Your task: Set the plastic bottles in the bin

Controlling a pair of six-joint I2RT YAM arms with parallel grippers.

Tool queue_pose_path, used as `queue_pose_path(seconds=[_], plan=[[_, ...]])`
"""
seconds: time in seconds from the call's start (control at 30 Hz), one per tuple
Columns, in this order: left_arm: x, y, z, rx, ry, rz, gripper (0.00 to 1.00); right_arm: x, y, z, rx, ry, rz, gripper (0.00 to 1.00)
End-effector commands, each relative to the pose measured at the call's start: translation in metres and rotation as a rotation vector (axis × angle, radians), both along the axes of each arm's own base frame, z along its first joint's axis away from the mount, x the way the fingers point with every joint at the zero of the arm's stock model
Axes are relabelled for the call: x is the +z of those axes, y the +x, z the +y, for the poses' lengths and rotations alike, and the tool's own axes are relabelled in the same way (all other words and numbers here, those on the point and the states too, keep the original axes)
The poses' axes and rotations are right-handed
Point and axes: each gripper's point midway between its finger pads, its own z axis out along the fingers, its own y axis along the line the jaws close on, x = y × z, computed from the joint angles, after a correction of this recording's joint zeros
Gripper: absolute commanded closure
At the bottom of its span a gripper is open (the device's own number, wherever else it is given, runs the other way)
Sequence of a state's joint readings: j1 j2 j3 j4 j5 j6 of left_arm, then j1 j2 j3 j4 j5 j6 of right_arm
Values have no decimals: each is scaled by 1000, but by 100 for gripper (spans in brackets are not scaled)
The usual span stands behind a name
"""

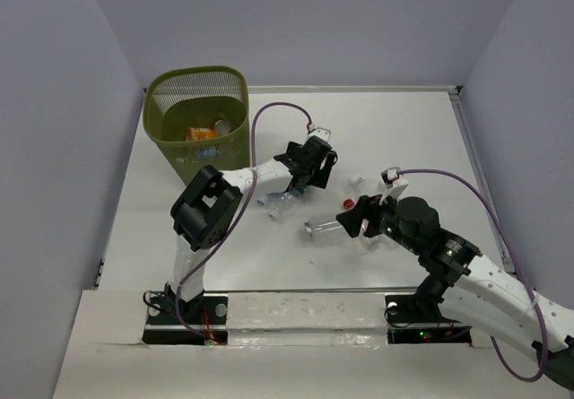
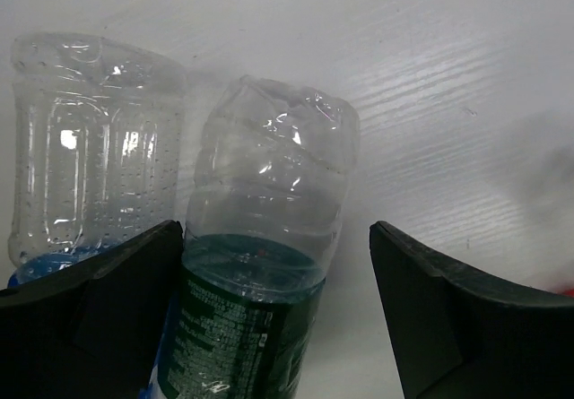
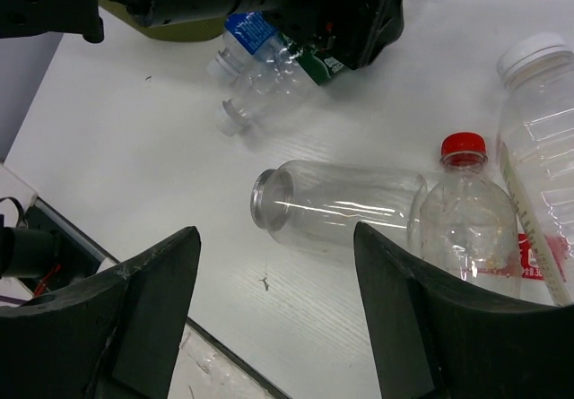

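Note:
The olive mesh bin (image 1: 197, 117) stands at the back left and holds an orange bottle (image 1: 199, 134) and some clear ones. My left gripper (image 1: 300, 184) (image 2: 278, 327) is open, low over the table. A dark-green-labelled bottle (image 2: 256, 264) lies between its fingers, against the left one and with a gap to the right one. A blue-labelled clear bottle (image 2: 90, 157) lies beside it. My right gripper (image 1: 354, 220) (image 3: 278, 318) is open and empty, just short of a wide clear bottle (image 3: 336, 206) (image 1: 323, 228) lying on its side. A red-capped bottle (image 3: 462, 211) (image 1: 348, 203) is next to it.
A white-capped bottle (image 3: 538, 148) lies at the right of the right wrist view. It sits on the table behind the right gripper. Grey walls close the table on three sides. The left arm's cable (image 1: 269, 112) arches over the table beside the bin.

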State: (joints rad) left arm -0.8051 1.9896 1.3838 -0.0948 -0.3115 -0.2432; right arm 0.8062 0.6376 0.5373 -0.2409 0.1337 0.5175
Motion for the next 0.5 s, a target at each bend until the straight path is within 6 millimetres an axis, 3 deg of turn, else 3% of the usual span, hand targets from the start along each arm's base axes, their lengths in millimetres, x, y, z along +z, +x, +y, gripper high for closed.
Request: queue_pose_path(seconds=[0.0,0.13,0.23,0.27,0.33,0.37,0.47], plan=[[21,13,-15,-16,-33,-59,9,2,-4,7,40,15,2,23],[20,9,-16,-33,-46,-49,24,-4,-8,14,79,3,29,14],[37,2,-14,-30,-78,-79,31,-15,-9,17,122,-58,44,8],[59,-1,-15,-34,-119,-109,32,-21,-11,19,150,-88,54,7],[74,-8,-13,-47,-157,-120,35,-22,-20,29,232,-80,67,7],[101,-10,-12,-47,-202,-155,38,-25,-21,31,243,-89,81,7],[142,-18,-13,-71,-285,-197,39,-24,-22,37,274,-86,87,7]])
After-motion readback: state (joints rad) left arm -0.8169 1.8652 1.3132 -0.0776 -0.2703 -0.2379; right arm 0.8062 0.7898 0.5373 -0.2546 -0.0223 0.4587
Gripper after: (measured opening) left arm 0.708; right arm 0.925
